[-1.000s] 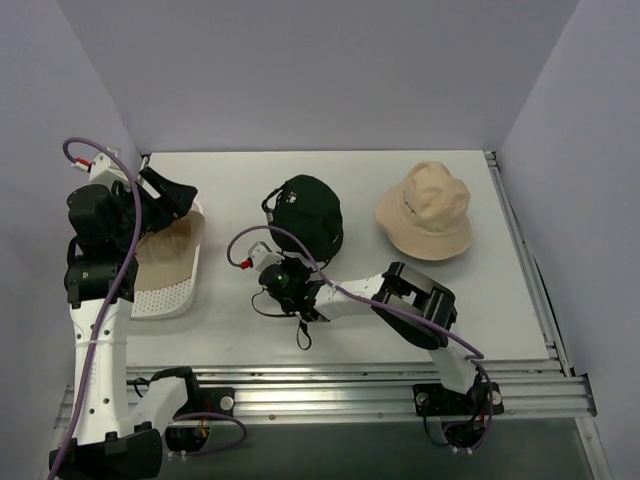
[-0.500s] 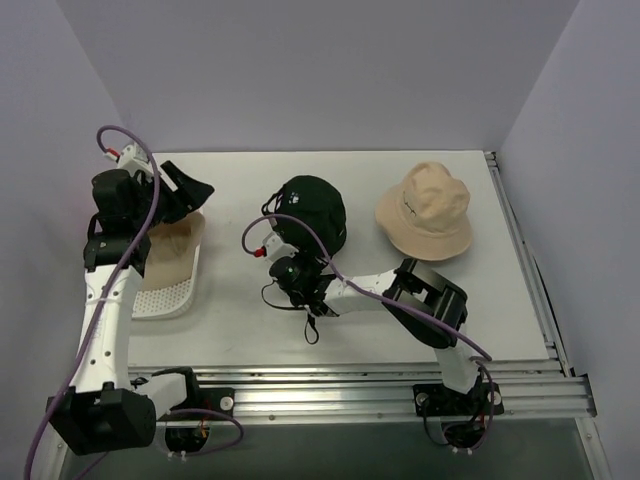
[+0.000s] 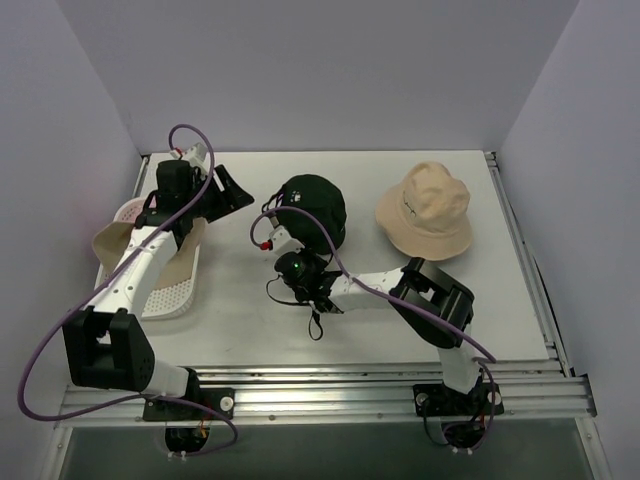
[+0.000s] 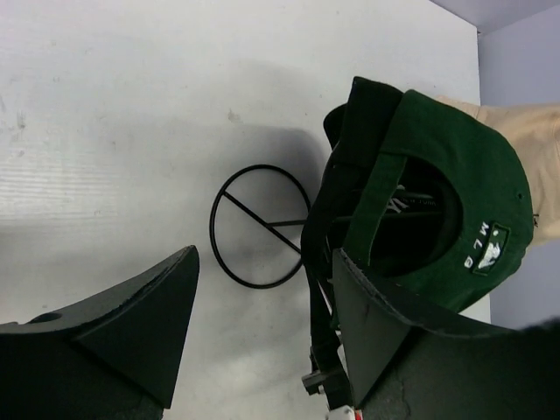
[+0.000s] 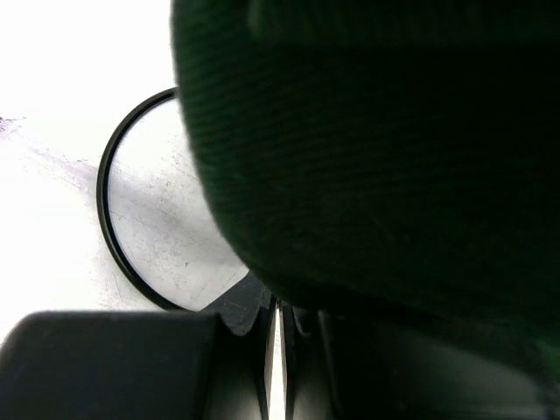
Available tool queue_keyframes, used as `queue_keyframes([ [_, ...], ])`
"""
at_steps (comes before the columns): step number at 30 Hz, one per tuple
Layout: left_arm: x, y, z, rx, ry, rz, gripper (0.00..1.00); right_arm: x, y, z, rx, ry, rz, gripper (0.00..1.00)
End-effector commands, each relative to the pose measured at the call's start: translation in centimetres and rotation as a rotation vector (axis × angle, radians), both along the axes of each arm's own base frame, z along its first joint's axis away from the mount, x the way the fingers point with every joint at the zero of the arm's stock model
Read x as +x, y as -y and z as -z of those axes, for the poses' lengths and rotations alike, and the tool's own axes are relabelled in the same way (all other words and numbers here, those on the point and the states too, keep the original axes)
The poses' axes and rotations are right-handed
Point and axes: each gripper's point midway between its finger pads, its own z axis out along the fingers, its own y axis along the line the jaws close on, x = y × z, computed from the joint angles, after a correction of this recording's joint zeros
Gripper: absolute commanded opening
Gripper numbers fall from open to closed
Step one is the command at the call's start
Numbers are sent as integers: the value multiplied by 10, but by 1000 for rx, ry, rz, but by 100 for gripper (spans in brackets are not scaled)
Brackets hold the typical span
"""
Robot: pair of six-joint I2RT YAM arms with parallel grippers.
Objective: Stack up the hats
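Observation:
A dark green baseball cap (image 3: 312, 208) sits mid-table, tilted over a thin wire frame. In the left wrist view the dark green cap (image 4: 437, 184) shows its back opening and hanging strap. My right gripper (image 3: 290, 263) is at the cap's near edge. In the right wrist view the jaws (image 5: 276, 308) are closed to a slit under the green fabric (image 5: 376, 140), apparently pinching it. My left gripper (image 3: 228, 190) is open and empty, just left of the cap, with table between its fingers (image 4: 262, 262). A beige bucket hat (image 3: 425, 210) lies at the far right.
A white perforated basket (image 3: 165, 297) at the left holds a beige hat (image 3: 165, 250) and a pink one (image 3: 127, 211). The wire frame's ring (image 4: 260, 226) rests on the table beside the cap and also shows in the right wrist view (image 5: 109, 223). Grey walls enclose the table.
My left arm has swung from above the basket a little to the right, bringing its open gripper beside the green cap. My right gripper and the cap have shifted slightly right.

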Motion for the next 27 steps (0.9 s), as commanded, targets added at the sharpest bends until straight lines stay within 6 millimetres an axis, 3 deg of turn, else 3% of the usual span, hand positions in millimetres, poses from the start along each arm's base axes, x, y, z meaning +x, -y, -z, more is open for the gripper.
queue_keyframes([
  [1, 24, 13, -42, -33, 181, 41, 71, 7, 1, -28, 97, 42, 26, 0],
  [9, 36, 49, -41, -67, 262, 137, 71, 8, 2, -29, 109, 36, 22, 0],
  [13, 40, 61, -21, -58, 230, 168, 71, 8, 5, -29, 112, 31, 22, 0],
  [27, 55, 44, 43, 48, 75, 42, 68, 12, 20, -37, 150, 30, 39, 0],
])
